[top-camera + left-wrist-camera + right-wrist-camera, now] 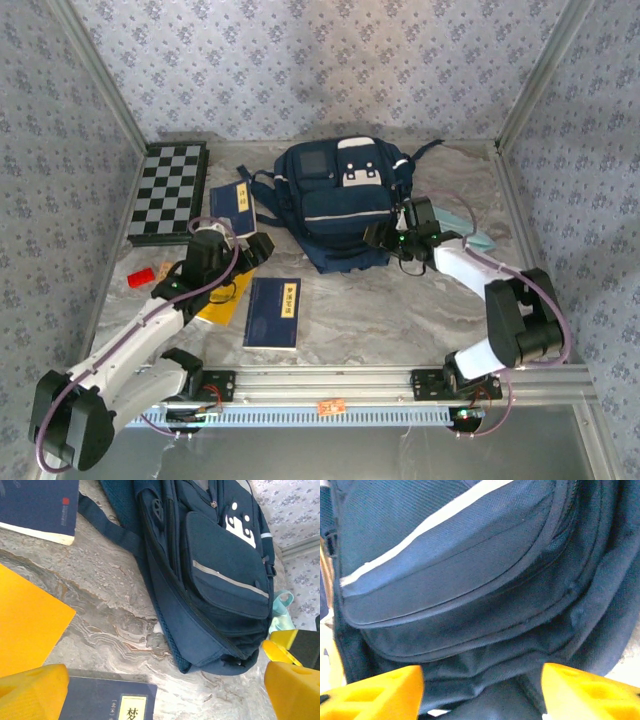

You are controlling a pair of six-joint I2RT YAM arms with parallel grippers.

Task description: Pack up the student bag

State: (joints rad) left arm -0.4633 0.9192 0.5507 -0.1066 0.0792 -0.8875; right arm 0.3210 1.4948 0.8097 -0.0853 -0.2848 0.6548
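Observation:
The navy student bag with its white stripe lies flat at the table's middle back, front pockets up. My right gripper is at the bag's near right corner. In the right wrist view it is open, the yellow fingers wide apart with folds of the bag's dark fabric between them. My left gripper hovers just left of the bag's near edge, open over bare table and a book corner. The bag lies ahead of it, zippers shut as far as I can see.
One navy book lies left of the bag, another near the front. A yellow folder sits under my left arm. A chessboard is at the back left, a red block near it, a light-blue pouch right of the bag.

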